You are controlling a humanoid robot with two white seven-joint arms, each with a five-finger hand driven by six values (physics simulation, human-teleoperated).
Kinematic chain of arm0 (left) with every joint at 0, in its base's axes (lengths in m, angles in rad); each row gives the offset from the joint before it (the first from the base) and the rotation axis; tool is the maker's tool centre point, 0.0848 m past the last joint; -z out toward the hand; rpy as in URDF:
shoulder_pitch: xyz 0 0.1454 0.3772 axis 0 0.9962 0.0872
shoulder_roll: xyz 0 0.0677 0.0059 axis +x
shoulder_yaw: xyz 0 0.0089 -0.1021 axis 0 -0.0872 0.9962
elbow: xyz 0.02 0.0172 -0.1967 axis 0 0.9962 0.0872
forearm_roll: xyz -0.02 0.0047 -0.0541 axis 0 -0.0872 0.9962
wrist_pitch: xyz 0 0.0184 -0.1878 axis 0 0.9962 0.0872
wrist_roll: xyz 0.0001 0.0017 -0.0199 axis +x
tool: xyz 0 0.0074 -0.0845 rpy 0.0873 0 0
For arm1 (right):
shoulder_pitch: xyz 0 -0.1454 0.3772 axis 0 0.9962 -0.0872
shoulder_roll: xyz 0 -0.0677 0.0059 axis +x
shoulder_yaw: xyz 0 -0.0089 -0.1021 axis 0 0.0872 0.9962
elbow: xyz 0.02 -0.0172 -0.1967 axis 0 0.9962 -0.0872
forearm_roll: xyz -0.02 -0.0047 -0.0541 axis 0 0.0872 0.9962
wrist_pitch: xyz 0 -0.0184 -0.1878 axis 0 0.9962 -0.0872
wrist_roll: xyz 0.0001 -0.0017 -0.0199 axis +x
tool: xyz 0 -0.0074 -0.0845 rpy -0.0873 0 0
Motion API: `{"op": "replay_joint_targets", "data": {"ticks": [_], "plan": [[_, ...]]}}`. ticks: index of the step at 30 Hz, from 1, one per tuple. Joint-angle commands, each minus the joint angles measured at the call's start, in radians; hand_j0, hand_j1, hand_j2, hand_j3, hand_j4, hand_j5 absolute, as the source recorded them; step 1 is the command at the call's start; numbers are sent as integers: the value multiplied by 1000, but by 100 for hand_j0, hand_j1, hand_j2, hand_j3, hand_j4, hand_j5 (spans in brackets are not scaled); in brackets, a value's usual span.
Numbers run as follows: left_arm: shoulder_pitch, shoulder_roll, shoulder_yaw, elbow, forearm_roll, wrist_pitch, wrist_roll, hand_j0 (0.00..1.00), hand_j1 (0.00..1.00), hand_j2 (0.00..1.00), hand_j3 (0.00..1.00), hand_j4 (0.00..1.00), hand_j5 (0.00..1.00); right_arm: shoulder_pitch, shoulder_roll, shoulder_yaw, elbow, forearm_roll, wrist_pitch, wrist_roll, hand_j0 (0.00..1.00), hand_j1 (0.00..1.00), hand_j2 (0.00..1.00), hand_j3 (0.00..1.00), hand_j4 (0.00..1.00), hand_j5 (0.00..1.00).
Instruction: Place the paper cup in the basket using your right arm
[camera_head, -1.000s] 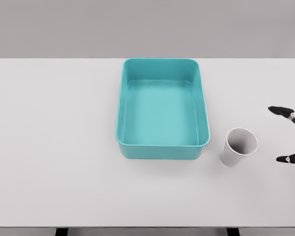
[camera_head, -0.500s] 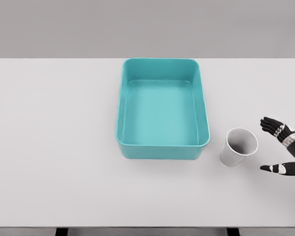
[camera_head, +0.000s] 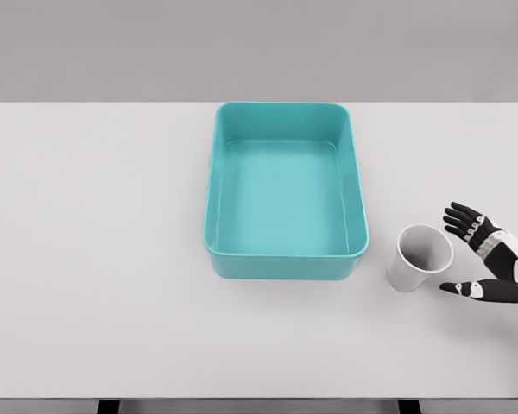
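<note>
- A white paper cup [camera_head: 420,257] stands on the pale tabletop [camera_head: 95,259] at the lower right of the frame, its open mouth tilted toward the camera.
- A teal basket [camera_head: 285,263] sits in the centre of the frame, just left of the cup and not touching it; nothing lies inside.
- The right robot hand [camera_head: 488,259] enters from the right edge, just beside the cup on its right side.
- Its dark fingers [camera_head: 460,217] are spread above and its thumb [camera_head: 459,288] reaches out below, forming a wide open span facing the cup; it grips nothing.
- A narrow gap shows between the fingertips and the cup wall.
- Only the hand and wrist of that arm are visible.
</note>
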Motion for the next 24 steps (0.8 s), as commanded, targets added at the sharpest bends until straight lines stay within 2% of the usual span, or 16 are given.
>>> {"op": "replay_joint_targets", "data": {"ticks": [1, 24], "plan": [[0, 0, 0, 0, 0, 0, 0, 100, 100, 100, 100, 100, 100, 2, 20, 3, -18, -7, 21, 0, 100, 100, 100, 100, 100, 100], [-2, 0, 0, 0, 0, 0, 0, 100, 100, 100, 100, 100, 100, 0, 60, 48, -33, 12, 30, 0, 100, 100, 100, 100, 100, 100]]}}
